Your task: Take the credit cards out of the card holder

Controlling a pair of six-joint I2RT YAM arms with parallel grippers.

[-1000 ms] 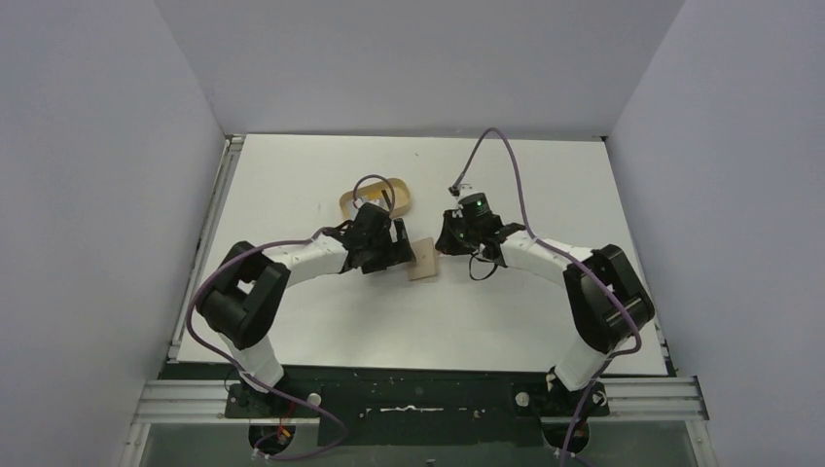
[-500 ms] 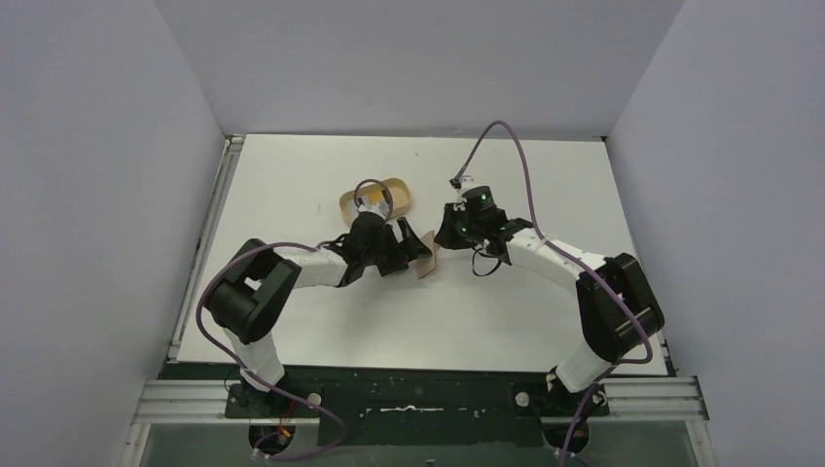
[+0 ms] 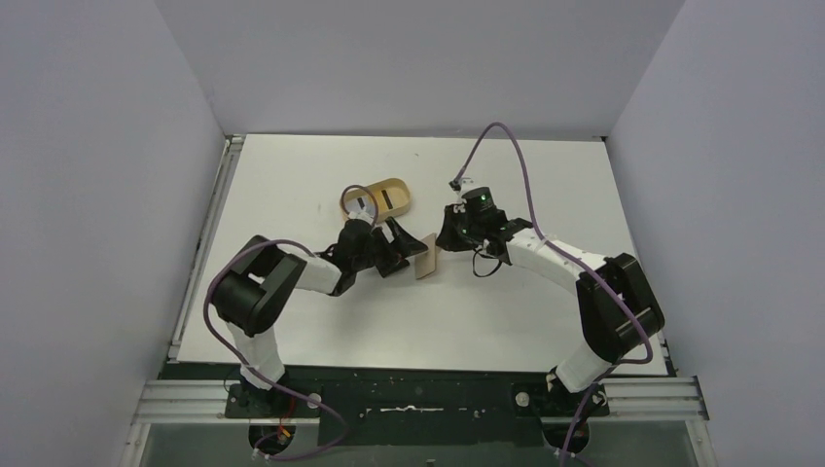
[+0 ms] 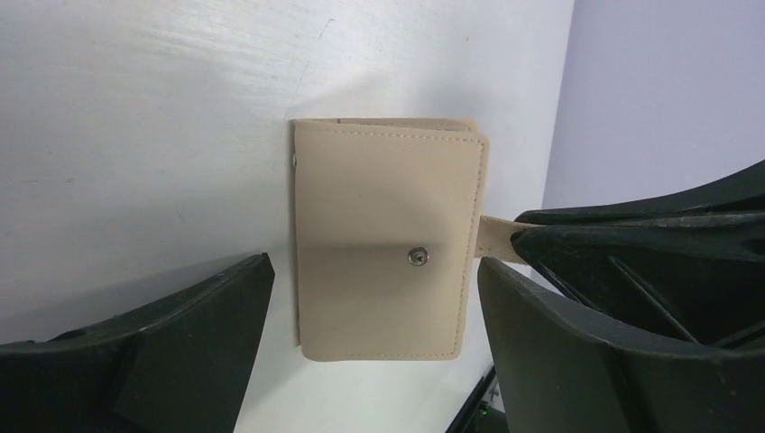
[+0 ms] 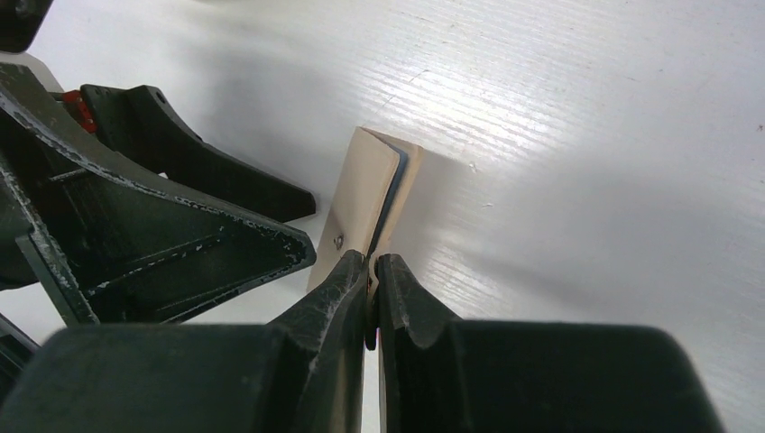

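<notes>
The tan card holder (image 4: pixel 383 239) stands folded on its edge on the white table, its metal snap facing my left wrist camera. Its snap tab (image 4: pixel 494 236) sticks out to the right, and my right gripper (image 5: pixel 372 267) is shut on that tab. Seen from above, the card holder (image 3: pixel 425 265) sits between the two grippers. My left gripper (image 4: pixel 374 271) is open, with one finger on each side of the holder's lower end and neither touching it. A thin bluish edge of the credit cards (image 5: pixel 397 185) shows between the holder's leaves.
An oval tan wooden tray (image 3: pixel 379 197) sits on the table just behind my left gripper (image 3: pixel 411 248). My right gripper (image 3: pixel 444 241) and the purple cables arch over the middle of the table. Grey walls close in the table on three sides.
My left gripper has turned and uncovered more of the wooden tray. The card holder has gone from lying flat to standing on its edge, held by the right gripper.
</notes>
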